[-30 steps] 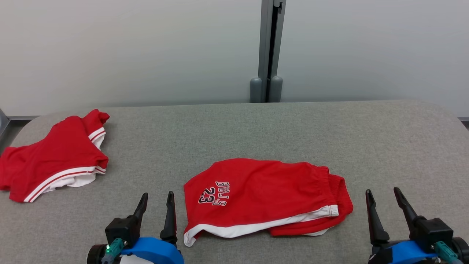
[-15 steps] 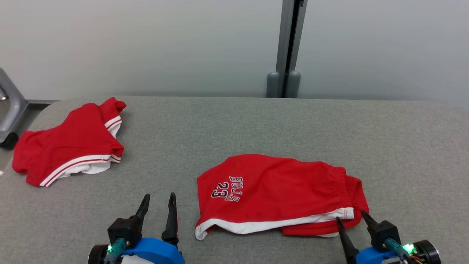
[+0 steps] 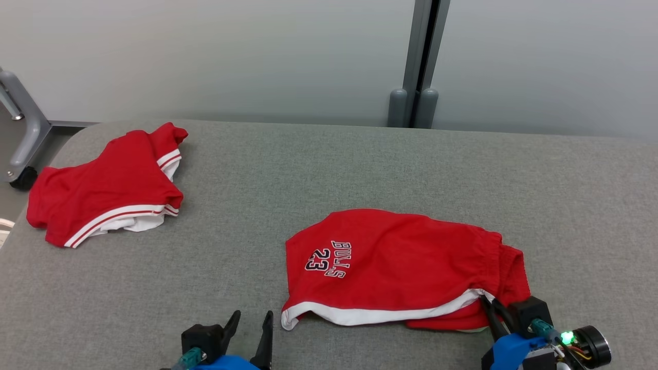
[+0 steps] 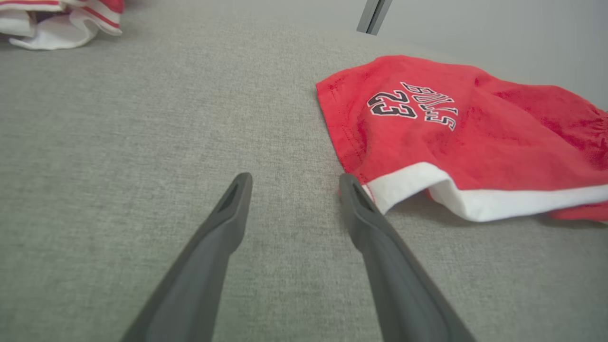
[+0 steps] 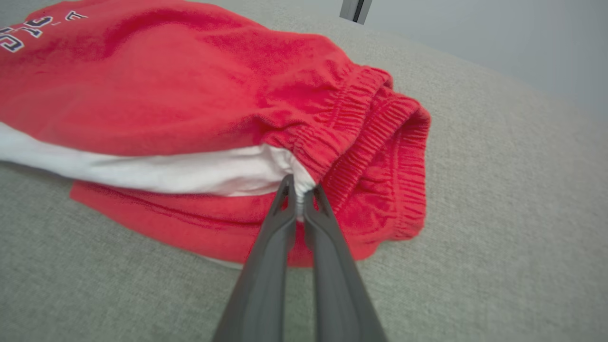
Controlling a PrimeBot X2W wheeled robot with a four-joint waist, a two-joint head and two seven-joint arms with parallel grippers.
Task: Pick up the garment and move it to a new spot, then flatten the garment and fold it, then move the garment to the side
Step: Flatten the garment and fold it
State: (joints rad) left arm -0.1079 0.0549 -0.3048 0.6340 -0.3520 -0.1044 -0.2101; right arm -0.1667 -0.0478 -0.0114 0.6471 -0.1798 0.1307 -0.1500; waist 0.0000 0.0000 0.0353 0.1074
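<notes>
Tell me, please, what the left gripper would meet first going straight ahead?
Probably bare grey fabric tabletop; the left gripper points just past the white-hemmed corner of the red Bulls shorts, though depth is unclear.

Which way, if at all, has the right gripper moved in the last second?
Yes. Against the red shorts, the right gripper moved left, from clear of them to jaws shut on their white-trimmed waistband corner.

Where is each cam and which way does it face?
Head view: on the head, facing forward and down at the grey fabric table, red "Bulls 23" shorts, second red white-trimmed garment; left gripper and right gripper at the bottom.
Left wrist view: left wrist, along open jaws toward the shorts' hem.
Right wrist view: right wrist, along jaws pinching the shorts' white trim at the waistband.
Shared: all three show the shorts.
</notes>
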